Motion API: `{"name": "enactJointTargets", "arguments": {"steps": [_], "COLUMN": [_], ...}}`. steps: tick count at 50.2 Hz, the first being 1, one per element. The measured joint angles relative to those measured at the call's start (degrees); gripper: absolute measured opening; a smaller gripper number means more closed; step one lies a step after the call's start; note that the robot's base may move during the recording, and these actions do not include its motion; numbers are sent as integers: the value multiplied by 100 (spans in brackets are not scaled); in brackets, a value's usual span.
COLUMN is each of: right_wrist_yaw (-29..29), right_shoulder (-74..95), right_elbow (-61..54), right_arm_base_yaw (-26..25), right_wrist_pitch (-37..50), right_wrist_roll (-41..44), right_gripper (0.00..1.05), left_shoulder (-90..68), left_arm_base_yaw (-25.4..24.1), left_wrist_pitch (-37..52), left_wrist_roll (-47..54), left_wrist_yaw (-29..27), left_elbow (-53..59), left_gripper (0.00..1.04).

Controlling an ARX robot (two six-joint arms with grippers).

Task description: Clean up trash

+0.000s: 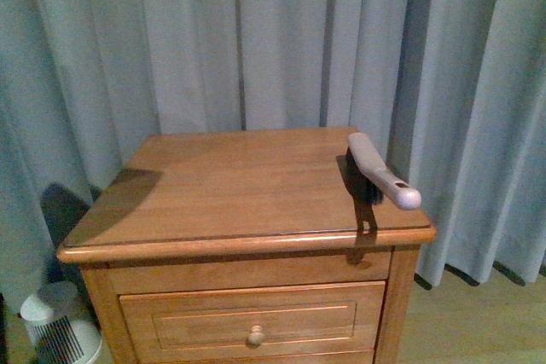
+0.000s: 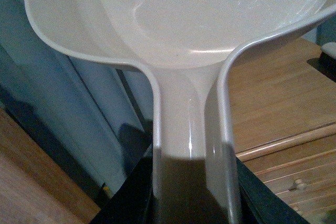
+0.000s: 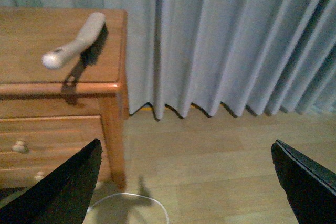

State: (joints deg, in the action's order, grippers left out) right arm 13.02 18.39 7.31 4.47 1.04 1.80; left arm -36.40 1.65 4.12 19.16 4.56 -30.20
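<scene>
Trash unseen; dustpan (image 2: 184,24) handle dark within left hand (image 2: 195,195)

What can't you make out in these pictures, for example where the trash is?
No trash shows in any view; the dustpan is cut off by the left wrist view's edges, so part of its scoop is unseen.
The left end effector has its pads hidden by the dustpan handle and shadow.
The brush bristles are dark and mostly behind the handle in the front view.
The white curved rim is cut off by the right wrist view's edge; unidentifiable.
</scene>
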Motion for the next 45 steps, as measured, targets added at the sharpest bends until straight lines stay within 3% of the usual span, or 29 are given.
{"name": "enactJointTargets", "arguments": {"steps": [11, 25, 45], "right_wrist_yaw": [-350, -350, -92], "right_shoulder": [2341, 6332, 8594], "right_elbow": [1770, 5630, 7182], "right_arm_base_yaw": [-59, 280, 772], "right_wrist_pitch": [219, -1325, -2135], "right_wrist_roll": [-802, -2339, -3366], "right_gripper": [97, 97, 97], "left_shoulder": [0, 0, 0], "left_arm_base_yaw": [0, 0, 0], "left_wrist_pitch": [0, 0, 0], "left_wrist_roll": [-2, -2, -4], "left_wrist_yaw": [-2, -2, -2], "left_elbow": [-2, -2, -2], "left_gripper": [26, 26, 26]}}
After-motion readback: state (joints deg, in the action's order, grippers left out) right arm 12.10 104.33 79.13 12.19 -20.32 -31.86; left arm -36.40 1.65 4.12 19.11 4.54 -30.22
